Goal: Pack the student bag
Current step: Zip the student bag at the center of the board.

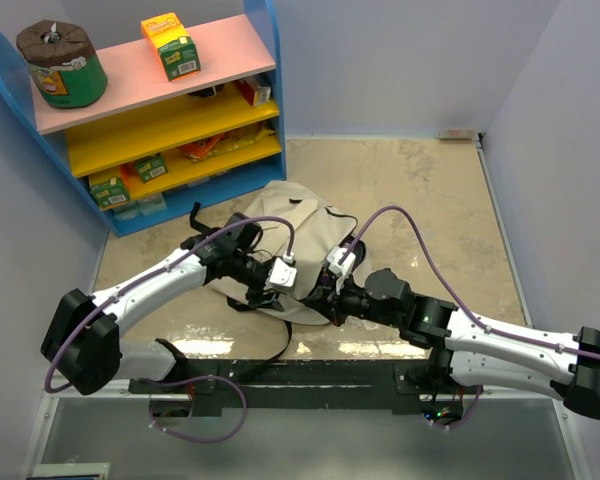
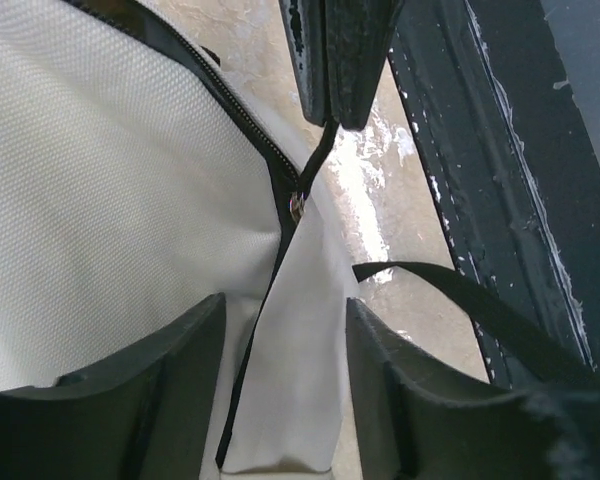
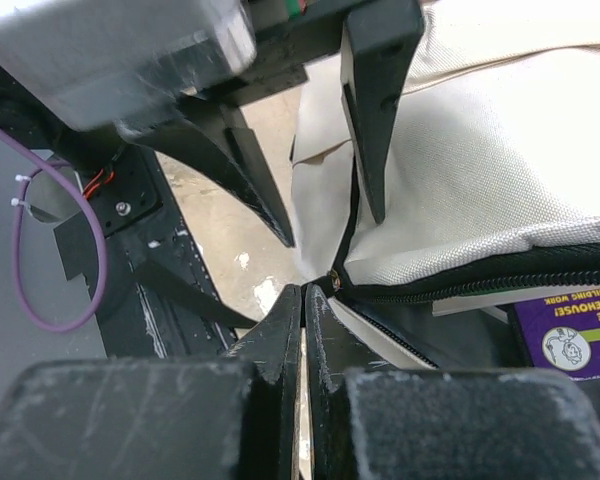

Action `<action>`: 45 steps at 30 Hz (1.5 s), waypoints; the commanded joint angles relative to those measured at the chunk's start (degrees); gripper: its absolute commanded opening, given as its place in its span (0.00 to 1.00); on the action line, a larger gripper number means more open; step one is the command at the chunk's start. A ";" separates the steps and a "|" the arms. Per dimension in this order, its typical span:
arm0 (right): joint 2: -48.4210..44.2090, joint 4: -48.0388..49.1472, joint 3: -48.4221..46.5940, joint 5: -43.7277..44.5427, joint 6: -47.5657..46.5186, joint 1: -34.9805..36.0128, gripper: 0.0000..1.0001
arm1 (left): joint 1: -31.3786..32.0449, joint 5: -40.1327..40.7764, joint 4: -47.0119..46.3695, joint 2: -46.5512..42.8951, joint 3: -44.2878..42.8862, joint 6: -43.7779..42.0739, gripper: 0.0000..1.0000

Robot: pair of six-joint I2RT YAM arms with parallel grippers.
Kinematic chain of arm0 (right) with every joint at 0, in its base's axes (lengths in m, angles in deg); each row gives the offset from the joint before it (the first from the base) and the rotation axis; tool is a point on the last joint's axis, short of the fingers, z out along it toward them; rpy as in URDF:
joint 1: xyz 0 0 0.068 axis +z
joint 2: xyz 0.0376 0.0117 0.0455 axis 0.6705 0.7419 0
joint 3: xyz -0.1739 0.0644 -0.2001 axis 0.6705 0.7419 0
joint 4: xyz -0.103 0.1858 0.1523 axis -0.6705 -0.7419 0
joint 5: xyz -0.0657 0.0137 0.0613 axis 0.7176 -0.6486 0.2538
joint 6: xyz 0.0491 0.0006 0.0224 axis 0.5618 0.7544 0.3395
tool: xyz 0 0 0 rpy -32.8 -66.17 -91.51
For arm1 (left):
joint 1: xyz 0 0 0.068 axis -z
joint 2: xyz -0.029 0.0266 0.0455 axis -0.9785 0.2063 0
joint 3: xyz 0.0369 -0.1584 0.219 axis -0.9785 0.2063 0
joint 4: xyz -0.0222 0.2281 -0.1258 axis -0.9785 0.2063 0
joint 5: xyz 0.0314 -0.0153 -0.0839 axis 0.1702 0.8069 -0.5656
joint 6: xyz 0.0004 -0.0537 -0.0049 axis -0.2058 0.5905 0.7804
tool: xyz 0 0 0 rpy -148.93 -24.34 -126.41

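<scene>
The student bag (image 1: pixel 305 225), cream fabric with black zipper trim, lies on the table between both arms. At its near corner my right gripper (image 3: pixel 303 292) is shut on the black zipper pull (image 2: pixel 318 160), just beside the slider (image 3: pixel 335 283). My left gripper (image 2: pixel 285 305) stands open right next to it. A fold of the bag's (image 2: pixel 110 200) cream fabric lies between its fingers, and I cannot tell whether the pads touch it. Under the part-open zipper a purple book (image 3: pixel 570 335) shows inside the bag (image 3: pixel 500 180). In the top view both grippers (image 1: pixel 298 283) (image 1: pixel 323 290) meet at the bag's front edge.
A blue shelf unit (image 1: pixel 170 120) with pink and yellow boards stands at the back left, holding a green roll pack (image 1: pixel 62 65), an orange-green box (image 1: pixel 170 45) and small packs. A loose black strap (image 2: pixel 460 295) trails toward the black base rail (image 1: pixel 280 385).
</scene>
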 commanded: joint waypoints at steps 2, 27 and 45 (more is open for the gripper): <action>-1.61 2.18 -0.66 0.65 1.58 0.31 0.00 | 2.42 -1.21 -3.89 1.77 -0.69 0.26 0.40; -5.30 -16.72 -8.13 29.47 7.03 0.31 0.00 | 0.67 24.88 12.37 -8.07 5.54 -6.50 0.00; 0.23 -13.47 -11.56 27.31 6.50 0.22 0.00 | -11.46 29.57 27.04 -22.67 1.00 -17.78 0.52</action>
